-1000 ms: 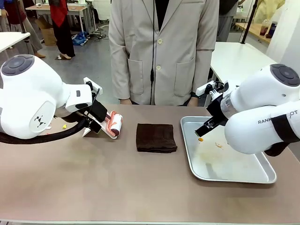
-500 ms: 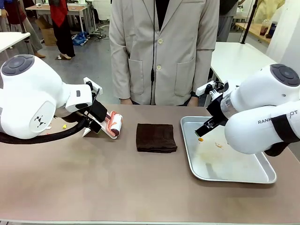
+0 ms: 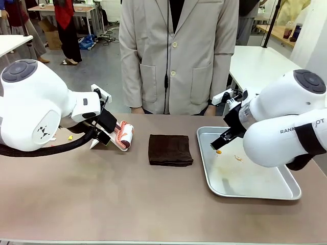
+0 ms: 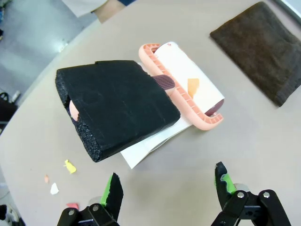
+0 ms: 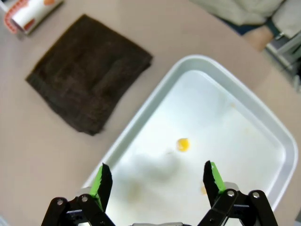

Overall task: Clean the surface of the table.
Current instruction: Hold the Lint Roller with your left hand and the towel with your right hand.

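The taupe-brown table (image 3: 127, 199) carries a lint roller (image 3: 124, 136) with a pink frame and a black foam handle (image 4: 115, 106), lying on a white sheet. My left gripper (image 4: 167, 188) hangs open just above it, touching nothing. Small coloured scraps (image 4: 69, 165) lie on the table beside the roller. A folded dark brown cloth (image 3: 170, 149) lies in the middle, also seen as the cloth (image 5: 89, 73). My right gripper (image 5: 157, 181) is open over the metal tray (image 3: 286, 193), above an orange crumb (image 5: 183, 144); in the front view the right gripper (image 3: 220, 143) is at the tray's far-left corner.
A person in a beige coat (image 3: 179, 56) stands at the far edge, hands low behind the table. The tray (image 5: 263, 122) holds a few orange smears. A yellow scrap (image 3: 69, 138) lies by the left arm. White tables stand behind.
The right arm has shifted very slightly to the left over the tray. The left arm, roller and cloth have stayed put.
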